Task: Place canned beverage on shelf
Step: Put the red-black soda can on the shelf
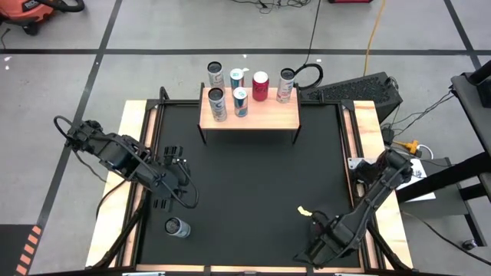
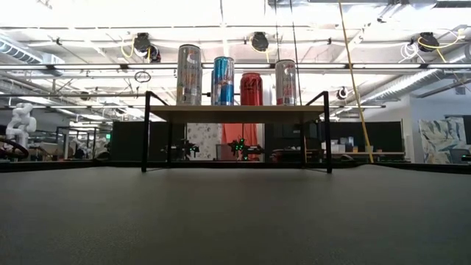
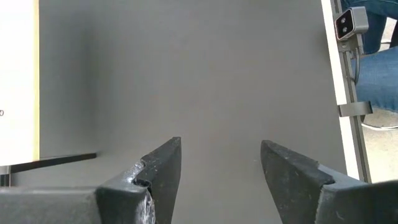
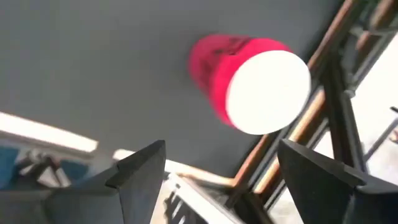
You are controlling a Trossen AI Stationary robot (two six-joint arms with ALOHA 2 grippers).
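Right gripper (image 4: 221, 143) sat near right, jaws apart and empty; left gripper (image 3: 221, 140) likewise. Red can (image 4: 249, 81) looked rigid, slick, thin-walled: grip mid-body, moderate squeeze.

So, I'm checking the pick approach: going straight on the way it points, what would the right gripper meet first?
Probably the red can, end-on just ahead of the open right gripper; depth is unclear.
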